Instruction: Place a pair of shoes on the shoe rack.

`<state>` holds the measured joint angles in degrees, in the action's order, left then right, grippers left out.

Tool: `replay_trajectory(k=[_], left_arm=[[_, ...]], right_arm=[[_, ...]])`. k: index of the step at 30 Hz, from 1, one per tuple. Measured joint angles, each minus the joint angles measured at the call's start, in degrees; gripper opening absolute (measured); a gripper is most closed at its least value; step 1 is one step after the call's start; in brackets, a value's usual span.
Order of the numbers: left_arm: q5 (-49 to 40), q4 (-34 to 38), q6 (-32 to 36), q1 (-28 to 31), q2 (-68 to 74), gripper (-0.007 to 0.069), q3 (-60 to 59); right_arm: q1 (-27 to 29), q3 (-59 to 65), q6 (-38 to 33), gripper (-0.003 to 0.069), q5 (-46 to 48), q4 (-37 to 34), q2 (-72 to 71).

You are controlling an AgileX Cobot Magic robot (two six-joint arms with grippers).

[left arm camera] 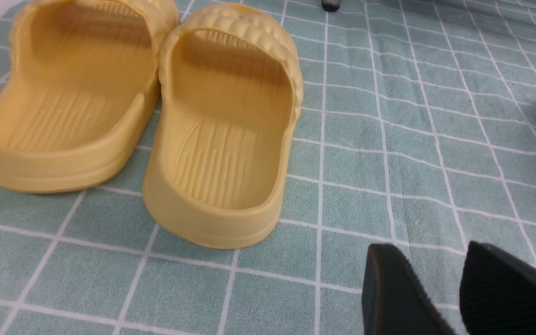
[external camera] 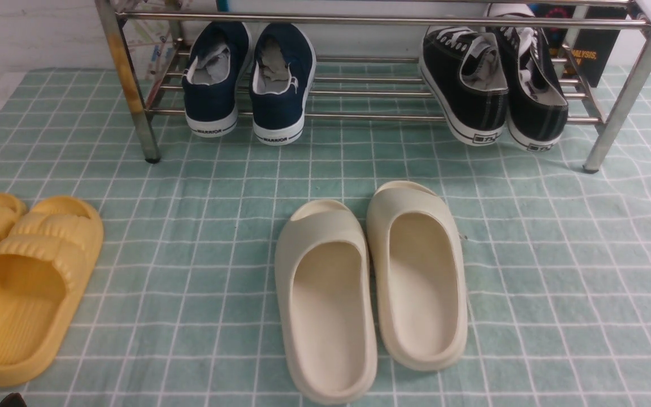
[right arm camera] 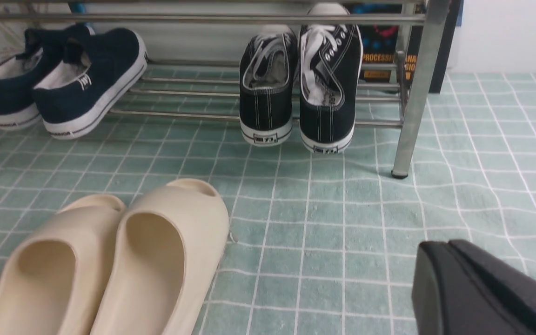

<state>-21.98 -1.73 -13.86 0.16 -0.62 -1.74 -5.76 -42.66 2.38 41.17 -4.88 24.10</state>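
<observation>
Black canvas sneakers on the chrome rack's lower shelf, right end.

The pair of black canvas sneakers (external camera: 495, 90) rests side by side on the thin horizontal bars of the shiny steel shoe rack (external camera: 359, 116), heels with white rubber soles overhanging the front bar, white laces and grey lining showing. At the shelf's left end sit the navy slip-on shoes (external camera: 249, 85) marked WARRIOR, well apart from them. In front, on the green cloth (external camera: 557, 271) gridded with white lines, smooth cream slides (external camera: 370, 282) lie touching; ribbed yellow slides (external camera: 20, 277) lie far left. Only the right wrist view shows the right gripper (right arm camera: 472, 288), its black fingers pressed together, empty; only the left wrist view shows the left gripper (left arm camera: 454, 293), textured fingers (left arm camera: 398, 298) partly open near the yellow slides, holding nothing.
</observation>
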Motion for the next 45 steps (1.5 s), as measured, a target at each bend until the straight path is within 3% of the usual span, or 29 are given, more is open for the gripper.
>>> replay_trajectory(k=[11,17,20,27,45], left_arm=[[0.0,0.0,0.0,0.0,0.0,0.0238,0.0],[0.0,0.0,0.0,0.0,0.0,0.0238,0.0],[0.0,0.0,0.0,0.0,0.0,0.0238,0.0],[0.0,0.0,0.0,0.0,0.0,0.0238,0.0],[0.0,0.0,0.0,0.0,0.0,0.0238,0.0]], right_arm=[[0.0,6.2,0.0,-0.0003,-3.1,-2.8,-0.7],[0.3,22.0,0.0,-0.0003,-17.4,0.4,-8.9],[3.9,32.6,0.1,-0.0003,-25.4,3.5,-16.6],[11.2,43.7,0.5,-0.0003,-27.0,4.1,-24.7],[11.4,43.6,1.9,-0.0003,-19.4,3.7,-24.7]])
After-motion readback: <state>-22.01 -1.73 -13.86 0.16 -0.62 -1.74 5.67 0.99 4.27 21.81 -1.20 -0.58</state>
